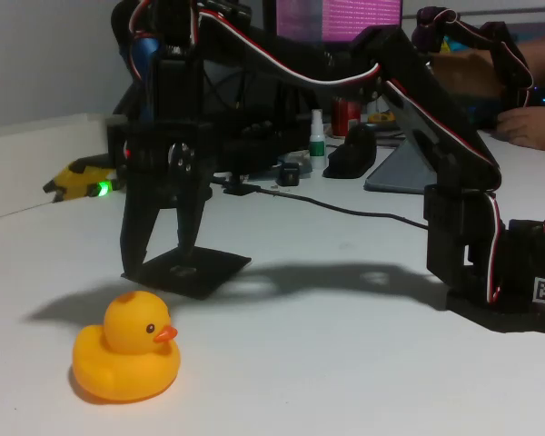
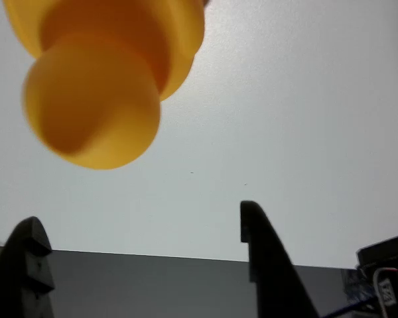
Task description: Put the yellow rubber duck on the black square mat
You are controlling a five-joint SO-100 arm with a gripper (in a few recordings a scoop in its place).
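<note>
On the white table (image 1: 345,363), the small glossy yellow rubber duck (image 1: 127,361) is seen well short of the thin black square mat (image 1: 189,271), and near the duck the black two-finger gripper (image 1: 161,259) hangs spread and empty. The duck is judged light, soft and slippery; its rounded body is best pinched across the sides.

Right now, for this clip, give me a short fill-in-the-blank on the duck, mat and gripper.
1. The duck sits on the ____, not on the mat.
2. The gripper hangs near the duck with its fingers ____.
3. In the fixed view, the duck's beak is ____ in colour.
4. In the fixed view, the duck is ____ to the camera than the mat.

Missing words: table; open; orange; nearer
</note>
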